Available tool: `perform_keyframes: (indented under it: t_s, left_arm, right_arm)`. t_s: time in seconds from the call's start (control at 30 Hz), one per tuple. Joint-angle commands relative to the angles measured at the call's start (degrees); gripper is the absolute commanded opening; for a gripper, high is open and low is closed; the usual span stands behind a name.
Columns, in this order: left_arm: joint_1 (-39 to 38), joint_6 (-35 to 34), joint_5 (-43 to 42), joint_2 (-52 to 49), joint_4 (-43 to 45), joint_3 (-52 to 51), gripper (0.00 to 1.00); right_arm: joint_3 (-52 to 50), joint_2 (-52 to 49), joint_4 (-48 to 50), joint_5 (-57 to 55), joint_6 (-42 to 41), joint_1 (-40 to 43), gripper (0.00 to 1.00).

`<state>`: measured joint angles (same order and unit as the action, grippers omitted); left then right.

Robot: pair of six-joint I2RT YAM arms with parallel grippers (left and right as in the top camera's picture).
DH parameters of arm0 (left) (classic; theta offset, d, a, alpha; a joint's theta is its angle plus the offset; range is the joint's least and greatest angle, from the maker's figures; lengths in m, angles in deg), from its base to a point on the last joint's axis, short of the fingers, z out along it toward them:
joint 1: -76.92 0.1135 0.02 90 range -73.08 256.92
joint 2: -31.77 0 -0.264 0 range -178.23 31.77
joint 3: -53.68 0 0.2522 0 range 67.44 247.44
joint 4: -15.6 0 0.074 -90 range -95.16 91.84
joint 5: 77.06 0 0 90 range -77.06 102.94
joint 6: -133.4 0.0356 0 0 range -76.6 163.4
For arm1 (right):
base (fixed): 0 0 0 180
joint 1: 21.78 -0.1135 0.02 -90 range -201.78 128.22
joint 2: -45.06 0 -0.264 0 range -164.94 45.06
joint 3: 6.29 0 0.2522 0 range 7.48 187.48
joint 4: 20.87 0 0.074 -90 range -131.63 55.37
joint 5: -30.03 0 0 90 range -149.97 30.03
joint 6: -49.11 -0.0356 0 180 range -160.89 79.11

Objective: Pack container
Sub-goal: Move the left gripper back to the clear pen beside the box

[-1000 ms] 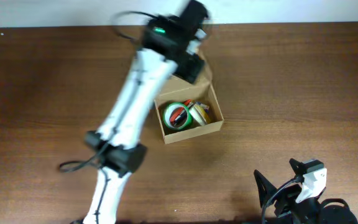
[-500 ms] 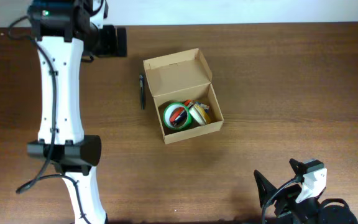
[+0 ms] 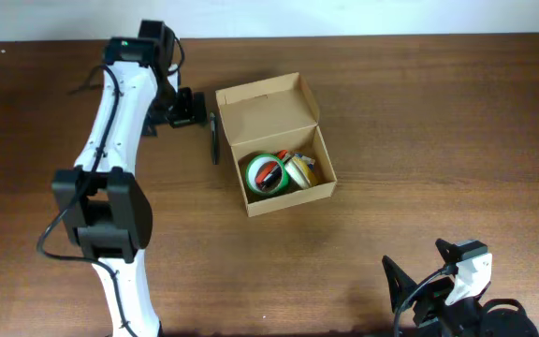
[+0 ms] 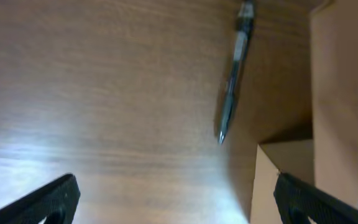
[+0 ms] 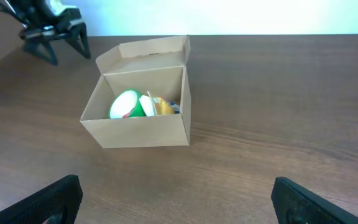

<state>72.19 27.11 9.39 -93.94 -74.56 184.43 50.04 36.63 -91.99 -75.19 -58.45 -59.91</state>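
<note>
The container sits open near the middle of the tabletop, its hinged flap thrown back toward the far edge. It looks partly packed to me. Inside I can make out a green roll of tape with something red showing in its hole, and beside it a small clutter of yellow and orange bits that I can't name from here. What seems left is the pen, a dark slim one lying on the wood just beside the box's left side, running roughly parallel to that wall and apart from it. The left end effector hangs above the tabletop close to that pen, its two fingers spread wide with nothing between them. From its own camera the pen lies ahead of the gap, with the cardboard wall off to one side. The right end effector is parked down at the near right corner, well away from everything, fingers likewise splayed and empty, looking across at the box. So my reading is that most of the filling is done, the pen is the one loose item I can see outside, and the flap has yet to be folded down. If the pen goes in, it may need to be angled to fit alongside the roll.
</note>
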Motion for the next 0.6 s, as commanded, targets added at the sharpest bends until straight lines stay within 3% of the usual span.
perform_keyframes:
  t_s: [0.0, 0.57]
  left_arm:
    - [0.24, -5.11, -1.88, 0.15, 2.19, -3.76, 1.00]
    - [0.24, -10.03, -8.22, 0.07, 14.69, -16.72, 1.00]
  right_arm:
    - [-0.02, 0.42, 0.17, -0.92, -0.09, -0.07, 0.99]
    - [-0.02, 0.42, 0.17, -0.92, -0.09, -0.07, 0.99]
